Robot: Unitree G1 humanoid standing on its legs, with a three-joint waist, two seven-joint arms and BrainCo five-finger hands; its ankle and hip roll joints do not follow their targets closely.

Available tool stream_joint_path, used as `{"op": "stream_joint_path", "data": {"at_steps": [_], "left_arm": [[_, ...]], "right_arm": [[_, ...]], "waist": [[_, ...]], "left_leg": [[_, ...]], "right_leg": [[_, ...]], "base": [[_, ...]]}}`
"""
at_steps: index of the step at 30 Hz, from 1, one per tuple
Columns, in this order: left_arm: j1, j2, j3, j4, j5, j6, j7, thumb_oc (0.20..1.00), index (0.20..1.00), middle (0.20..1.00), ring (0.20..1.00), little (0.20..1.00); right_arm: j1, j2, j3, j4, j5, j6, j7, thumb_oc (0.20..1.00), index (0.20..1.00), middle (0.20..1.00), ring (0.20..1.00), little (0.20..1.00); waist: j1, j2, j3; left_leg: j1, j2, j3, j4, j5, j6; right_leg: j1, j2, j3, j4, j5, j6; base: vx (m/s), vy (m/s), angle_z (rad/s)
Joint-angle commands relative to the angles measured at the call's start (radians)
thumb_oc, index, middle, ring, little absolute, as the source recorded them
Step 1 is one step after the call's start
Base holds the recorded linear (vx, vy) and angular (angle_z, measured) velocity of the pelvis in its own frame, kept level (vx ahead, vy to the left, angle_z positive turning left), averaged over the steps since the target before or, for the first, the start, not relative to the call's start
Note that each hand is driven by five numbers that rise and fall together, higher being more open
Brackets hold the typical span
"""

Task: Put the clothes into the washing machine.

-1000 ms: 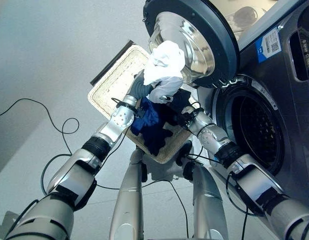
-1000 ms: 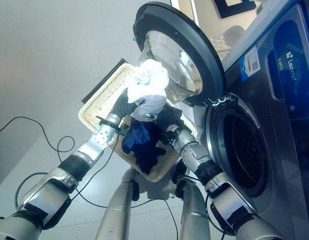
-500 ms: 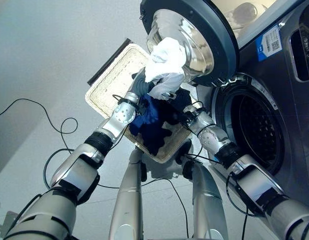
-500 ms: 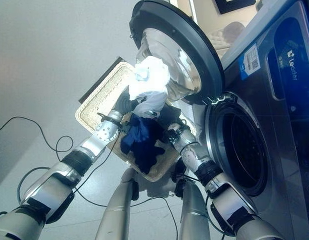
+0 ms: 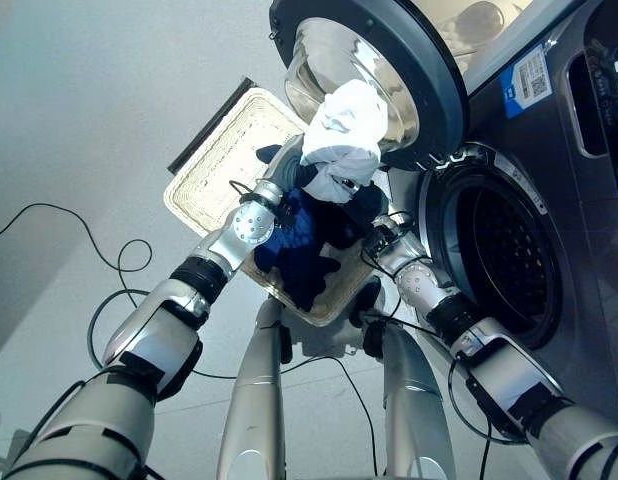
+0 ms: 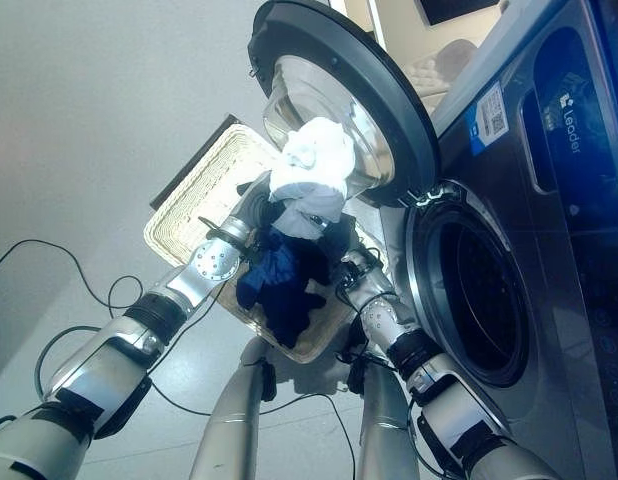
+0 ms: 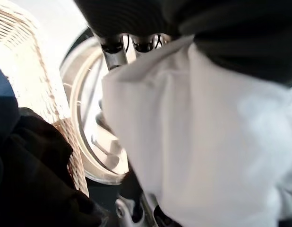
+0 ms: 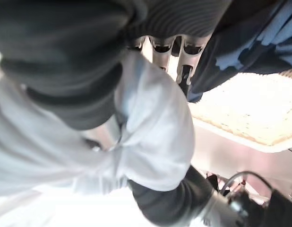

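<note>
Left eye view: a white garment (image 5: 344, 135) is bunched into a crumpled, rounded bundle with soft folds and a pale bluish shade on its underside. It is raised above the wicker basket (image 5: 214, 170) and sits in front of the open washer door (image 5: 374, 65), beside the drum opening (image 5: 494, 265) of the washing machine (image 5: 579, 200) but not inside it. The left hand (image 5: 289, 178) is under the bundle with its fingers wrapped in the cloth; the left wrist view shows white fabric (image 7: 198, 132) drawn tight against the hand (image 7: 132, 28), so it grips the garment. The right hand (image 5: 374, 225) reaches up to the lower edge of the same bundle; the right wrist view shows its fingers (image 8: 176, 52) running into the white cloth (image 8: 155, 137), though whether they close on it cannot be told. Dark blue and black clothes (image 5: 304, 250) lie heaped in the near end of the basket, which rests on the floor (image 5: 99, 120) below the door.
</note>
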Motion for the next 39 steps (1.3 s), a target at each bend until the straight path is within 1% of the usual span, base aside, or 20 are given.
{"op": "stream_joint_path", "data": {"at_steps": [1,9,14,15,16,18,19,21,23,25,28,29,31,32,35,37,38,39], "left_arm": [[-0.016,-0.073,-0.04,0.046,0.071,-0.018,-0.017,0.2,0.2,0.2,0.2,0.2],[-0.014,-0.081,-0.053,0.052,0.078,-0.005,-0.01,0.2,0.2,0.2,0.2,0.2],[-0.008,-0.085,-0.043,0.067,0.07,0.01,0.006,0.2,0.2,0.2,0.2,0.2],[-0.005,-0.085,-0.037,0.069,0.06,0.023,0.011,0.344,0.344,0.344,0.344,0.344],[-0.002,-0.085,-0.033,0.07,0.052,0.032,0.01,1.0,1.0,1.0,1.0,1.0],[-0.001,-0.084,-0.031,0.07,0.05,0.035,0.01,1.0,1.0,1.0,1.0,1.0],[0.004,-0.085,-0.015,0.083,0.052,0.042,0.021,1.0,1.0,1.0,1.0,1.0],[0.012,-0.081,0.0,0.092,0.058,0.049,0.033,1.0,1.0,1.0,1.0,1.0],[0.018,-0.077,0.006,0.093,0.058,0.051,0.039,1.0,1.0,1.0,1.0,1.0],[0.044,-0.07,0.018,0.096,0.085,0.048,0.06,1.0,1.0,1.0,1.0,1.0],[0.062,-0.065,0.022,0.096,0.106,0.047,0.074,1.0,1.0,1.0,1.0,1.0],[0.078,-0.058,0.022,0.097,0.121,0.043,0.092,1.0,1.0,1.0,1.0,1.0],[0.086,-0.058,0.023,0.098,0.12,0.044,0.104,1.0,1.0,1.0,1.0,1.0],[0.104,-0.056,0.027,0.095,0.113,0.045,0.131,1.0,1.0,1.0,1.0,1.0],[0.118,-0.054,0.034,0.099,0.102,0.042,0.166,1.0,1.0,1.0,1.0,1.0],[0.126,-0.053,0.039,0.099,0.097,0.045,0.183,1.0,1.0,1.0,1.0,1.0],[0.136,-0.048,0.046,0.101,0.096,0.052,0.22,1.0,1.0,1.0,1.0,1.0],[0.14,-0.045,0.05,0.102,0.096,0.055,0.232,1.0,1.0,1.0,1.0,1.0]], "right_arm": [[-0.117,0.068,-0.024,-0.112,0.028,-0.086,0.12,0.2,0.2,0.2,0.2,0.2],[-0.125,0.073,-0.029,-0.102,0.032,-0.105,0.116,0.2,0.2,0.2,0.2,0.2],[-0.127,0.07,-0.038,-0.094,0.016,-0.127,0.093,0.2,0.2,0.2,0.2,0.2],[-0.126,0.068,-0.04,-0.089,0.008,-0.142,0.092,0.2,0.2,0.2,0.2,0.2],[-0.123,0.068,-0.041,-0.088,0.006,-0.152,0.084,0.2,0.2,0.2,0.2,0.2],[-0.122,0.067,-0.042,-0.087,0.006,-0.159,0.079,0.2,0.2,0.2,0.2,0.2],[-0.12,0.059,-0.053,-0.073,-0.008,-0.191,0.046,0.2,0.2,0.2,0.2,0.2],[-0.109,0.05,-0.068,-0.041,-0.012,-0.224,0.018,0.2,0.2,0.2,0.2,0.2],[-0.101,0.044,-0.075,-0.031,-0.006,-0.233,0.007,0.2,0.2,0.2,0.2,0.2],[-0.062,0.038,-0.095,-0.004,-0.006,-0.267,-0.019,0.2,0.2,0.2,0.2,0.2],[-0.033,0.039,-0.107,0.023,0.017,-0.272,-0.013,0.2,0.2,0.2,0.2,0.2],[-0.005,0.04,-0.116,0.052,0.053,-0.268,0.005,0.2,0.2,0.2,0.2,0.2],[0.009,0.043,-0.119,0.068,0.066,-0.265,0.018,0.2,0.2,0.2,0.2,0.2],[0.044,0.044,-0.123,0.093,0.091,-0.264,0.039,0.2,0.2,0.2,0.2,0.2],[0.079,0.05,-0.131,0.125,0.151,-0.279,0.063,0.2,0.2,0.2,0.2,0.2],[0.098,0.051,-0.138,0.133,0.168,-0.286,0.072,0.2,0.2,0.2,0.2,0.2],[0.128,0.047,-0.15,0.146,0.177,-0.292,0.066,0.2,0.2,0.2,0.2,0.2],[0.137,0.046,-0.156,0.152,0.185,-0.295,0.064,0.2,0.2,0.2,0.2,0.2]], "waist": [[-0.02,0.06,-0.026],[-0.023,0.059,-0.026],[-0.024,0.058,-0.026],[-0.024,0.057,-0.026],[-0.025,0.057,-0.026],[-0.025,0.057,-0.026],[-0.026,0.057,-0.026],[-0.028,0.057,-0.026],[-0.029,0.057,-0.026],[-0.033,0.058,-0.026],[-0.037,0.059,-0.026],[-0.042,0.061,-0.026],[-0.044,0.061,-0.026],[-0.051,0.062,-0.026],[-0.06,0.064,-0.026],[-0.065,0.064,-0.026],[-0.074,0.063,-0.026],[-0.076,0.064,-0.026]], "left_leg": [[-0.002,-0.036,0.081,0.044,-0.093,-0.028],[-0.002,-0.033,0.086,0.037,-0.09,-0.03],[-0.003,-0.031,0.087,0.037,-0.09,-0.031],[-0.005,-0.031,0.088,0.036,-0.09,-0.031],[-0.005,-0.031,0.088,0.037,-0.09,-0.032],[-0.005,-0.031,0.088,0.037,-0.09,-0.032],[-0.008,-0.031,0.089,0.042,-0.091,-0.033],[-0.01,-0.029,0.09,0.042,-0.092,-0.034],[-0.009,-0.029,0.09,0.041,-0.093,-0.034],[-0.007,-0.028,0.092,0.038,-0.095,-0.033],[-0.005,-0.027,0.096,0.033,-0.095,-0.032],[-0.004,-0.025,0.101,0.026,-0.094,-0.032],[-0.003,-0.026,0.102,0.023,-0.094,-0.032],[-0.001,-0.025,0.106,0.017,-0.094,-0.031],[0.002,-0.024,0.114,0.006,-0.091,-0.033],[0.005,-0.023,0.118,-0.001,-0.089,-0.034],[0.006,-0.023,0.125,-0.006,-0.087,-0.035],[0.007,-0.023,0.127,-0.008,-0.087,-0.035]], "right_leg": [[0.008,0.004,-0.029,-0.086,0.097,0.136],[0.007,0.005,-0.029,-0.095,0.102,0.138],[0.007,0.005,-0.028,-0.098,0.104,0.139],[0.005,0.005,-0.028,-0.098,0.104,0.139],[0.005,0.006,-0.028,-0.099,0.105,0.139],[0.005,0.006,-0.028,-0.099,0.105,0.139],[0.003,0.007,-0.026,-0.096,0.103,0.14],[0.0,0.008,-0.024,-0.095,0.103,0.14],[0.0,0.009,-0.022,-0.094,0.102,0.14],[-0.001,0.014,-0.016,-0.096,0.101,0.14],[-0.002,0.019,-0.013,-0.102,0.101,0.14],[-0.002,0.025,-0.008,-0.111,0.102,0.139],[-0.002,0.029,-0.004,-0.115,0.103,0.138],[-0.003,0.038,0.005,-0.121,0.102,0.136],[-0.001,0.049,0.015,-0.134,0.101,0.135],[0.003,0.054,0.019,-0.142,0.101,0.135],[0.004,0.062,0.028,-0.15,0.102,0.134],[0.005,0.064,0.03,-0.152,0.102,0.134]], "base": [[-0.01,-0.001,-0.04],[0.0,0.0,0.0],[0.0,0.0,0.0],[0.0,0.0,0.0],[0.0,0.0,0.0],[0.0,0.0,0.0],[0.0,0.0,0.0],[0.0,0.0,0.0],[0.01,0.01,-0.05],[0.01,0.015,-0.08],[0.0,0.034,-0.11],[-0.01,0.039,-0.07],[0.0,0.063,-0.13],[0.0,0.087,-0.17],[0.0,0.07,-0.16],[0.0,0.075,-0.26],[0.01,0.075,-0.26],[0.01,0.063,-0.18]]}}
